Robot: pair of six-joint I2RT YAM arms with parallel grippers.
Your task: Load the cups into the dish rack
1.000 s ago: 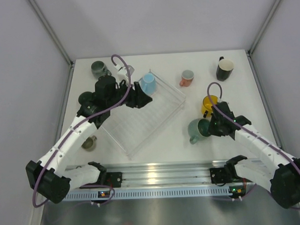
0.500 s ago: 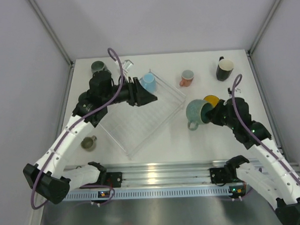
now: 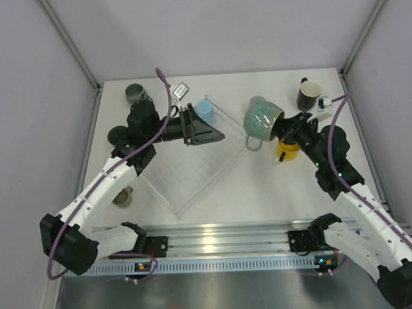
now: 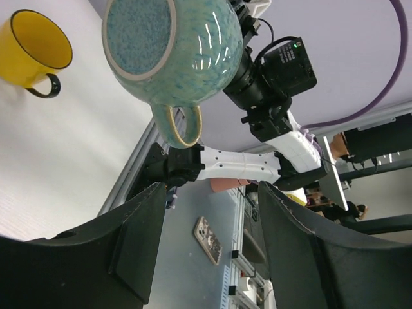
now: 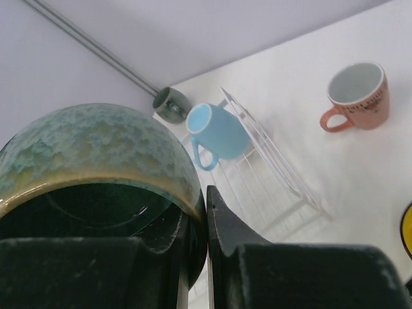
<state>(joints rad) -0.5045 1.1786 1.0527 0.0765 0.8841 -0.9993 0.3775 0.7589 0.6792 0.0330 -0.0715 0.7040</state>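
Teal-green cup (image 3: 262, 119) up in the air
Right claw (image 3: 283, 126) grips its rim, near a corner of the dish rack (image 3: 186, 176). Left claw (image 3: 217, 135) hangs wide over the rack, near the blue cup (image 3: 203, 112).

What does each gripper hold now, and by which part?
The right gripper holds the teal-green mug by its rim, one finger inside, one outside. The left gripper is open and empty.

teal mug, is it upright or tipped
Tipped sideways: the right gripper holds the teal mug by its rim, base facing away from the gripper.
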